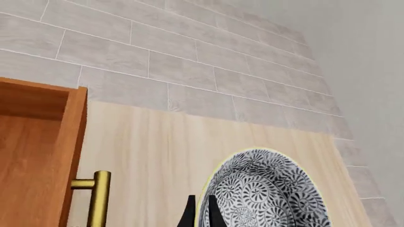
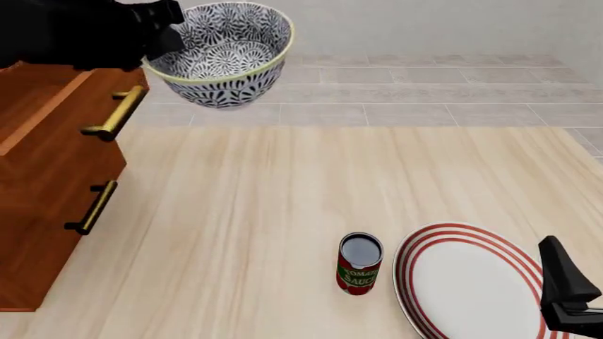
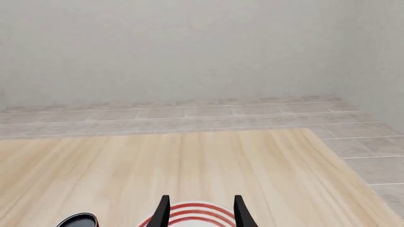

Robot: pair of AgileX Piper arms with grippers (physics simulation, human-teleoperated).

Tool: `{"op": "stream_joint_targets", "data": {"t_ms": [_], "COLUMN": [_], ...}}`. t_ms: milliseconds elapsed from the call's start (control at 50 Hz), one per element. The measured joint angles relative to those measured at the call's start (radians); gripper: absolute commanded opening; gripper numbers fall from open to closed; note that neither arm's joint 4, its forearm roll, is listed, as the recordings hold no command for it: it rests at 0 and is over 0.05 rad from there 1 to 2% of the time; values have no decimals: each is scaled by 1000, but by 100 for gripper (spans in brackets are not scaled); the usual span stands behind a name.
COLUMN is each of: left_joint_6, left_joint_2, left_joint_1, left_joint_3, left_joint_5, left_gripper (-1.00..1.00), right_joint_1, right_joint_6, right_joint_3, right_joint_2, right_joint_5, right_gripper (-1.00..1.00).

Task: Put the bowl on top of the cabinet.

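Red rings circle the flat white plate (image 2: 476,282) at the near right corner of the pale wooden desk (image 2: 311,191), and the right gripper (image 2: 565,286) hangs at its right edge; in the right wrist view its two dark fingers (image 3: 162,213) stand apart with nothing between them, the plate's rim (image 3: 189,213) showing in the gap. Just left of the plate, and not touching it, a tomato sauce can (image 2: 359,263) stands upright on the desk, its dark top facing up. Along the left side stands the reddish-brown wooden cabinet (image 2: 42,176), with brass bar handles (image 2: 115,113) on its drawer fronts. Farther back and higher, the left gripper (image 2: 162,39) is clamped on the left rim of the bowl (image 2: 226,53), a deep round bowl with a dense black-and-white floral pattern and a pale yellowish rim. It is held clear of the desk, tilted a little, just to the right of the cabinet's upper front edge and not resting on the cabinet. In the left wrist view the bowl's patterned inside (image 1: 265,194) fills the space by the dark fingers (image 1: 188,213), with the cabinet's edge (image 1: 73,142) and one brass handle (image 1: 98,196) beside it. Beyond the desk lie grey floor tiles (image 2: 424,92) and a plain pale wall (image 2: 424,25).
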Motion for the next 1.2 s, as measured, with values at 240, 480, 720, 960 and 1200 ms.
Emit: {"op": "stream_joint_targets", "data": {"t_ms": [240,480,720,960,1200], "left_joint_6": [5,7,0,-12,-17], "left_joint_2": [-30,-60,-89,-117,-144], "left_joint_1": [56,115,173,234,298], "left_joint_3": [-35,-53,-65,-59,-39], "left_joint_5": [55,96,127,139,143], "left_gripper": [-100,-100,-100,-100,-100], "right_joint_1": [0,1,2,2,4], "right_joint_6": [0,0,-1,-1,-1], "right_joint_3": [-2,-1,1,1,1], "right_joint_2": [0,0,-1,-2,-3], "right_joint_5": [1,0,-2,-1,0], "right_gripper": [100,100,100,100,100]}}
